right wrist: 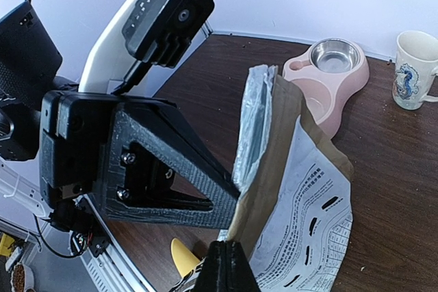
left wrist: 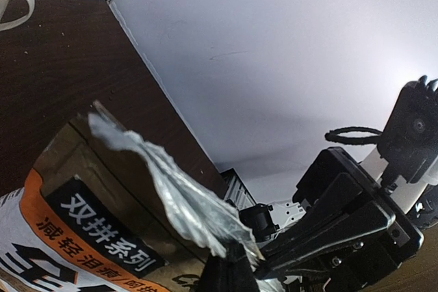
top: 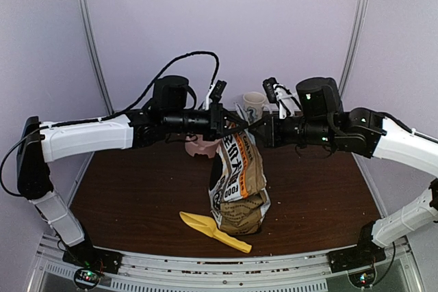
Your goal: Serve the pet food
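At the centre of the frame, the left fingers (right wrist: 171, 189) and right fingers (left wrist: 335, 227) both pinch the top edge of the bag (top: 237, 182) standing on the tabletop (top: 137, 196). The pet food in the bag is hidden from view.

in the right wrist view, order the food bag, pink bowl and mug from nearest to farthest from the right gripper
1. food bag, centre, its top pinched in the right gripper
2 and 3. pink bowl, beyond the bag, and mug, far right: too close to call
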